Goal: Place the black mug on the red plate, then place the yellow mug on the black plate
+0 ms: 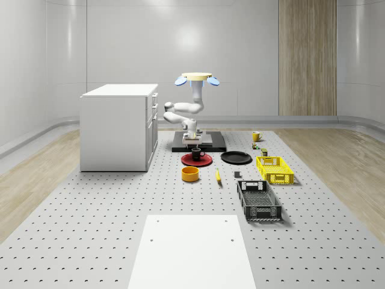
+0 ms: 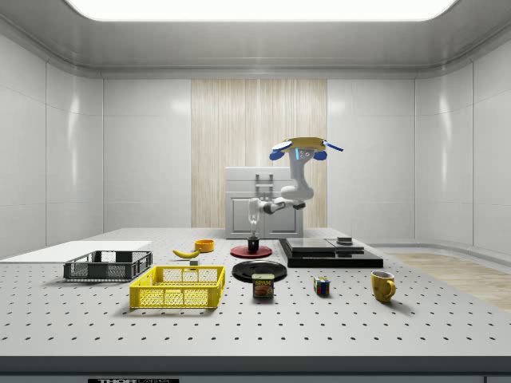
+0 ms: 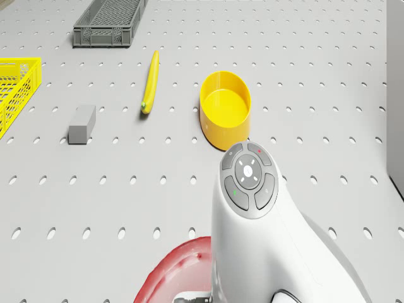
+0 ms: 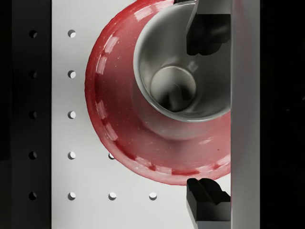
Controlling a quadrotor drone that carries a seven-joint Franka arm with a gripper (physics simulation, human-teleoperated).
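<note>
The black mug [image 1: 197, 153] stands upright on the red plate [image 1: 188, 161]. In the wrist view I look down into the mug [image 4: 183, 71], which sits on the red plate [image 4: 119, 124]. My gripper [image 4: 207, 117] is open just above it. One finger [image 4: 207, 33] is over the mug's inside and the other [image 4: 207, 200] is outside its wall. The side view shows the gripper [image 2: 253, 227] a little above the mug [image 2: 253, 245]. The drone [image 1: 197, 78] hovers over the black platform behind the red plate. The yellow mug [image 1: 256, 136] stands far right, and the black plate [image 1: 236, 158] lies beside the red one.
A white cabinet [image 1: 117, 126] stands at the whole-scene view's left. A yellow bowl [image 1: 190, 174], a banana [image 1: 218, 176], a grey block [image 3: 82, 124], a yellow crate [image 1: 275, 170] and a black crate [image 1: 258, 200] lie nearer the front. A can [image 2: 263, 286] and a cube [image 2: 321, 286] sit near the yellow mug.
</note>
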